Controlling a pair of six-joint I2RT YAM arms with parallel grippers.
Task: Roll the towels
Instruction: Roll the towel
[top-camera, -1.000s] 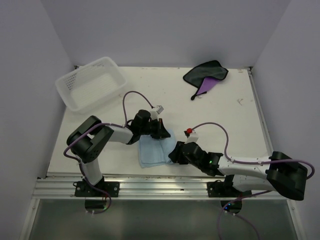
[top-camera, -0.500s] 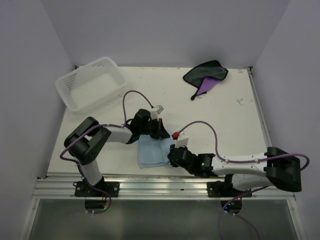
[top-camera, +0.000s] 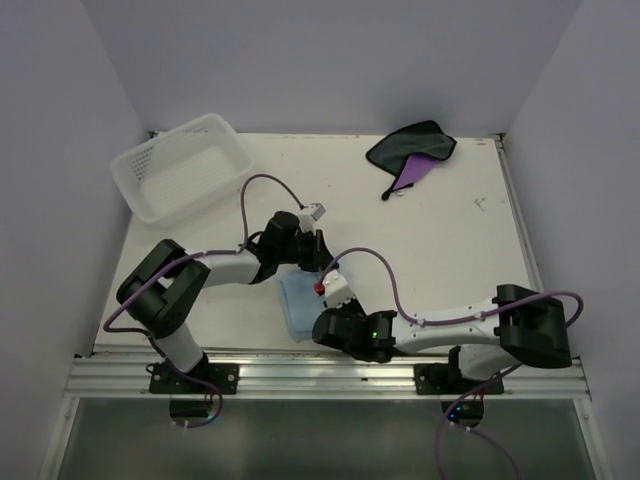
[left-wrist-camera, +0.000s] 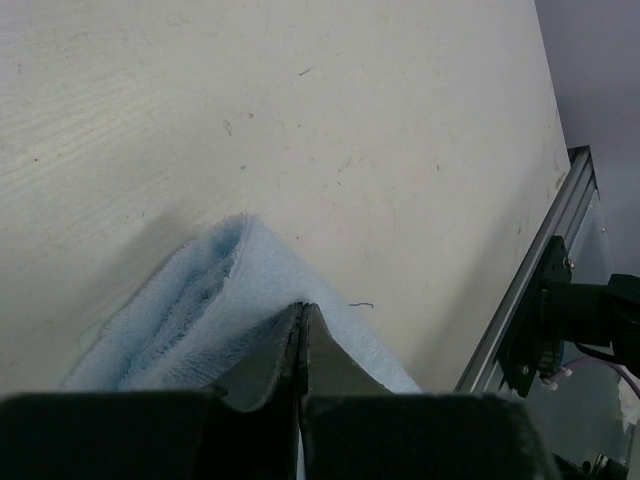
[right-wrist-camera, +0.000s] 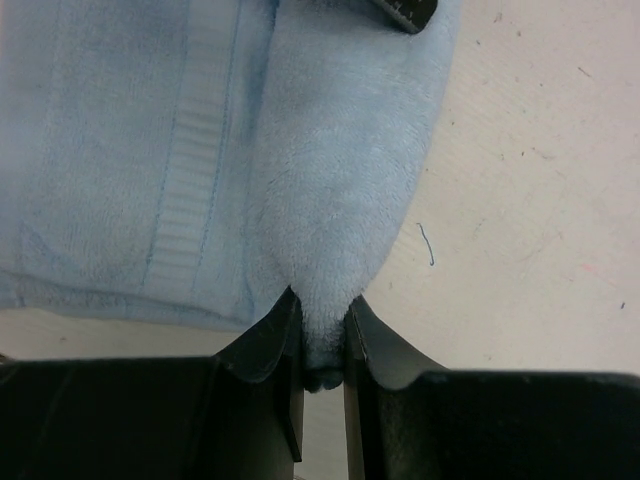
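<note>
Light blue towel (top-camera: 295, 310), lower centre: one edge lifted into a fold, roll barely started.
Right gripper (right-wrist-camera: 322, 322): pinching that fold.
Left gripper (left-wrist-camera: 302, 315): clenched at the towel's far end.
Purple towel (top-camera: 412, 150), upper right: crumpled, unrolled.

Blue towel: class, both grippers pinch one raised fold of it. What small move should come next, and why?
Probably carry the pinched fold a little way over the flat part, both arms together, to start the roll. The left gripper and right gripper are shut on opposite ends of one raised fold of the blue towel; the rest lies flat on the table.
</note>
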